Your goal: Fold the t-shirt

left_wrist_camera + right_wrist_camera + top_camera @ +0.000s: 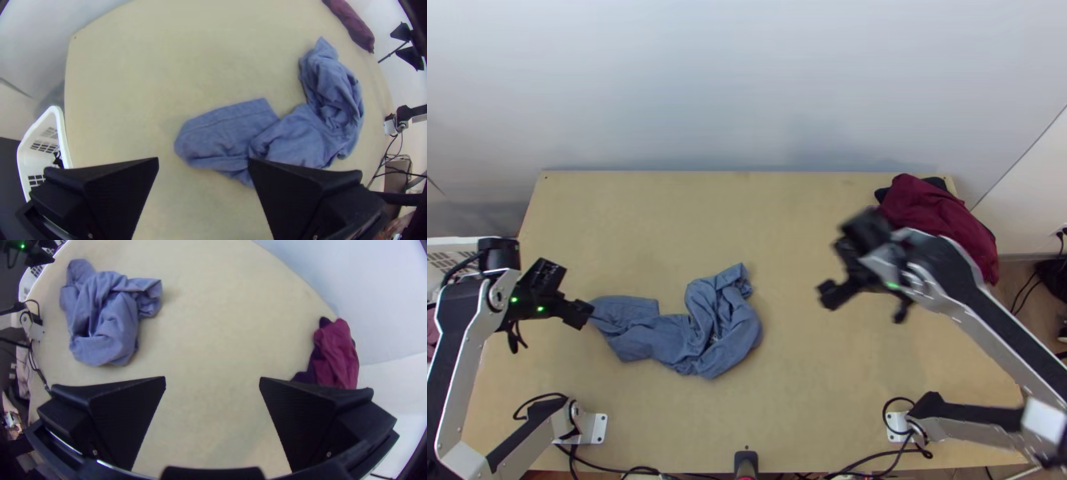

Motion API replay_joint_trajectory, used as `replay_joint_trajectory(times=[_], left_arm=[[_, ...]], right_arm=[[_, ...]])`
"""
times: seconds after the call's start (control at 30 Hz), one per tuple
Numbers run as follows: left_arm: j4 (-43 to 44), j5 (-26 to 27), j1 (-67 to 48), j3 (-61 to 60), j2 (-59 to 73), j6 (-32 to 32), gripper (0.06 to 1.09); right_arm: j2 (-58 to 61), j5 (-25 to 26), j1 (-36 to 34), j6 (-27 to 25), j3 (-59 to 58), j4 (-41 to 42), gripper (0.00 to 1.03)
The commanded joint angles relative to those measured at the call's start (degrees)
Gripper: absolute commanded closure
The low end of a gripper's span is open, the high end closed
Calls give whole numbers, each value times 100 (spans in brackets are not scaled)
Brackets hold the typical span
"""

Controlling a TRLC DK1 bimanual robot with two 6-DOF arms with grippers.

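Spanning mid-frame: table [795, 384]. Shirt [667, 340] bunched on it, left of centre. Left gripper [573, 293]: fingers apart, by shirt's left end; contact, cannot tell. Right gripper [835, 268]: right of centre, fingers apart, well away from shirt.

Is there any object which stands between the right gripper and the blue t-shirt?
Nothing visible stands in the way: between the right gripper and the bunched blue t-shirt there is bare table. The dark red cloth lies on the gripper's other side, at the table's far right corner.
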Motion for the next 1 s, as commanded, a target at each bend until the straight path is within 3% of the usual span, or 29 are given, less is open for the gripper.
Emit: replay_joint_trajectory(times=[0.0,0.13,0.37,0.67,0.97], left_arm=[[-232,-63,342,-112,-296,-165,11],[-399,-98,483,-253,-613,-200,11],[-610,-98,606,-367,-991,-261,11],[-671,-195,614,-306,-1219,-402,11],[-707,-230,650,-403,-1509,-648,11]], right_arm=[[1438,-260,904,-22,1366,-126,5],[1843,-638,913,118,1867,-126,7],[2730,-699,1335,250,2509,-91,6],[4488,-840,1739,408,4556,-100,7],[5138,-831,1880,400,4732,-38,9]])
